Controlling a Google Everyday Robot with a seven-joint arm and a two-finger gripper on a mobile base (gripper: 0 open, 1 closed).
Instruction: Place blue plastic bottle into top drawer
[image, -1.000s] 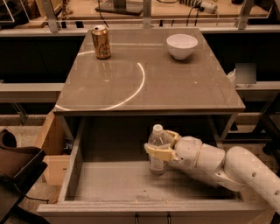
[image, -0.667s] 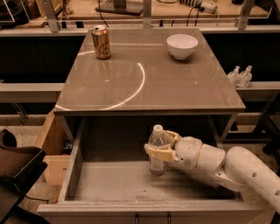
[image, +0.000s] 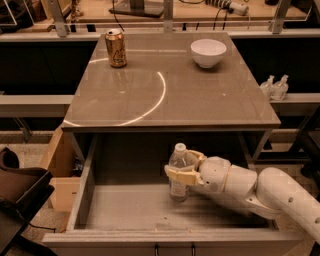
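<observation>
The blue plastic bottle (image: 177, 172), clear with a white cap, stands upright on the flat grey bottom of the open top drawer (image: 125, 207), near its back middle. My gripper (image: 181, 167) reaches in from the right and its tan fingers (image: 181, 176) are opening around the bottle's middle. The white arm (image: 260, 192) lies across the right half of the drawer.
A gold drink can (image: 115, 48) stands at the table's back left and a white bowl (image: 208, 52) at the back right. Two small spray bottles (image: 274, 87) sit on a shelf to the right. A wooden box (image: 59, 172) and a dark chair (image: 20, 200) are at the left.
</observation>
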